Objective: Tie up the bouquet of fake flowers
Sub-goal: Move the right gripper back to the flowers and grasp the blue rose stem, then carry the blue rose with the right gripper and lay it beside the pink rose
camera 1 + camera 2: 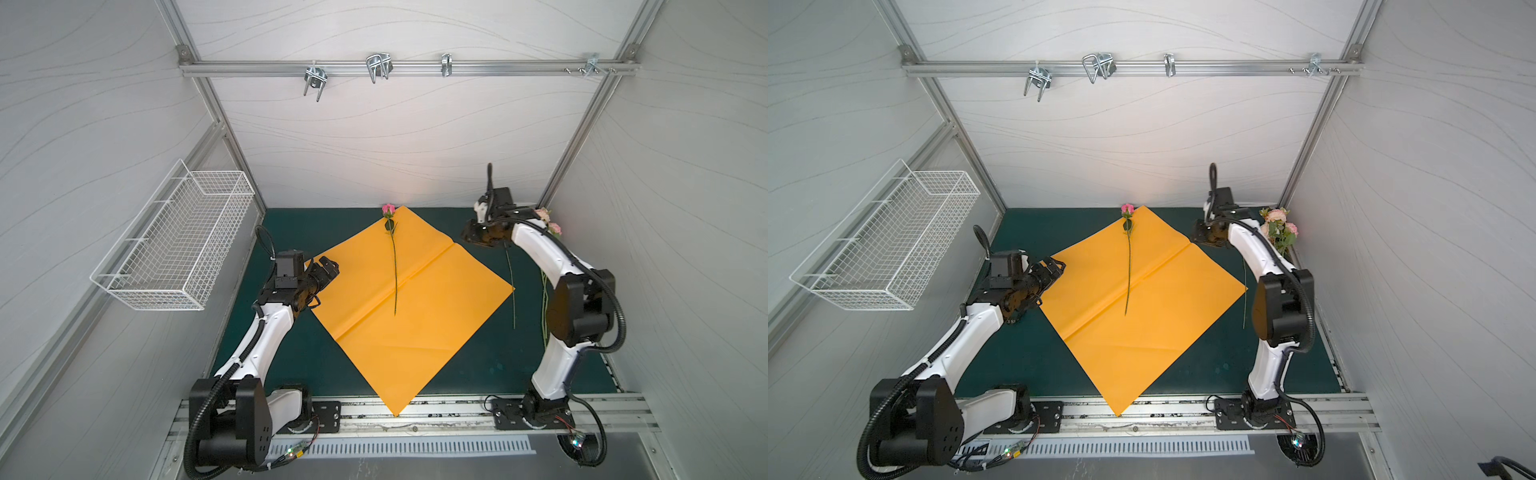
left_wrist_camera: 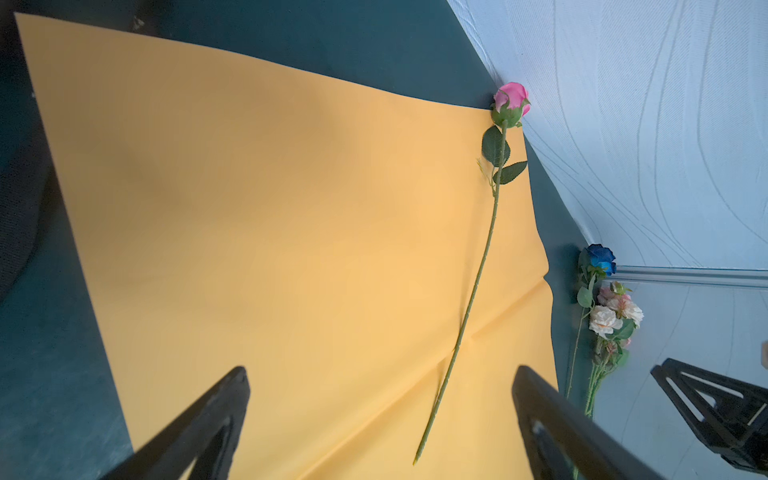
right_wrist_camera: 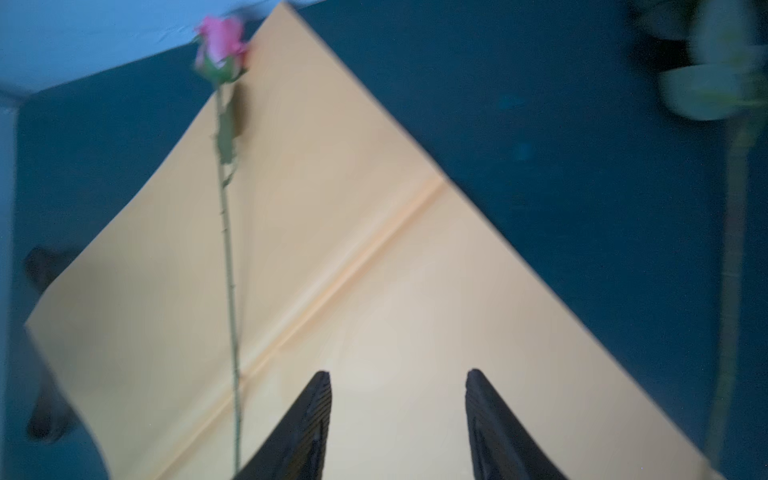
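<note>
Bouquet of fake flowers (image 1: 1278,230): ungathered; most stems lie on the worktop (image 1: 478,365) by the right wall (image 1: 665,249), and one pink rose (image 1: 394,266) lies on the orange paper sheet (image 1: 415,332).
Long axis: stems run near-to-far, blossoms far.
Right claw (image 3: 399,374): half-spread, empty, by the sheet's far-right edge; most of the bouquet lies to its right.
Left claw (image 2: 380,370): wide, empty, at the sheet's left corner.
Nearer arm: right, I judge.

Bouquet (image 1: 554,228) mostly hidden behind right arm (image 1: 536,249).
</note>
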### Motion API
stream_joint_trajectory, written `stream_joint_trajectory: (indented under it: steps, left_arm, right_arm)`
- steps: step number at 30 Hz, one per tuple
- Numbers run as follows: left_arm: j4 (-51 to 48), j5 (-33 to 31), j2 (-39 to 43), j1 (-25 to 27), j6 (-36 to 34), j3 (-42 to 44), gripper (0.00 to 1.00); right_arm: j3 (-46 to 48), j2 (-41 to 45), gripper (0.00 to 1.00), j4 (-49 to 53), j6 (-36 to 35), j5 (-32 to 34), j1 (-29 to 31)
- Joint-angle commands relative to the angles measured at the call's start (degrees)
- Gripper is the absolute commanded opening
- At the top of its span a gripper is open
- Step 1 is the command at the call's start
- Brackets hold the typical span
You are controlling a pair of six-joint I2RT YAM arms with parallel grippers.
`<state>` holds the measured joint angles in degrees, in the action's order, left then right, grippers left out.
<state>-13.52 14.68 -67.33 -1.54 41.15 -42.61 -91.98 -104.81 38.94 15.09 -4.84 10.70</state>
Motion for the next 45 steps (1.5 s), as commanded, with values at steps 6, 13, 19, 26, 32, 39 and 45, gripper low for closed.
stream_joint_trajectory:
  steps: [6,13,19,26,32,39,45]
  left_arm:
    - [2.85,1.80,-1.08,0.22,0.55,-1.72,0.99]
    - [2.71,1.98,-2.11,0.15,0.33,-2.21,0.99]
    - [3.15,2.50,-3.71,0.19,0.42,-2.83,0.99]
    - [3.71,2.87,-4.61,0.18,0.86,-3.00,0.99]
    - [3.13,2.38,-4.38,0.20,0.45,-3.32,0.99]
    - [3.68,2.73,-4.45,0.21,0.67,-2.50,0.99]
    - [3.96,3.22,-5.06,0.22,0.60,-2.48,0.99]
  right_arm:
    - [3.56,-8.73,0.48,2.99,-9.35,9.26,-11.61]
    - [-6.27,-19.66,0.51,3.11,-11.11,8.65,-14.55]
    - [-16.29,-28.58,0.46,6.63,-13.09,9.25,-15.09]
    - [-26.43,-35.78,0.12,11.58,-15.74,8.83,-15.29]
    - [-29.50,-30.93,0.00,13.63,-16.54,8.73,-14.37]
    - [-25.55,-17.59,0.00,14.46,-10.10,5.91,-8.61]
    - [-15.61,-11.96,0.00,5.10,4.90,-3.87,1.98]
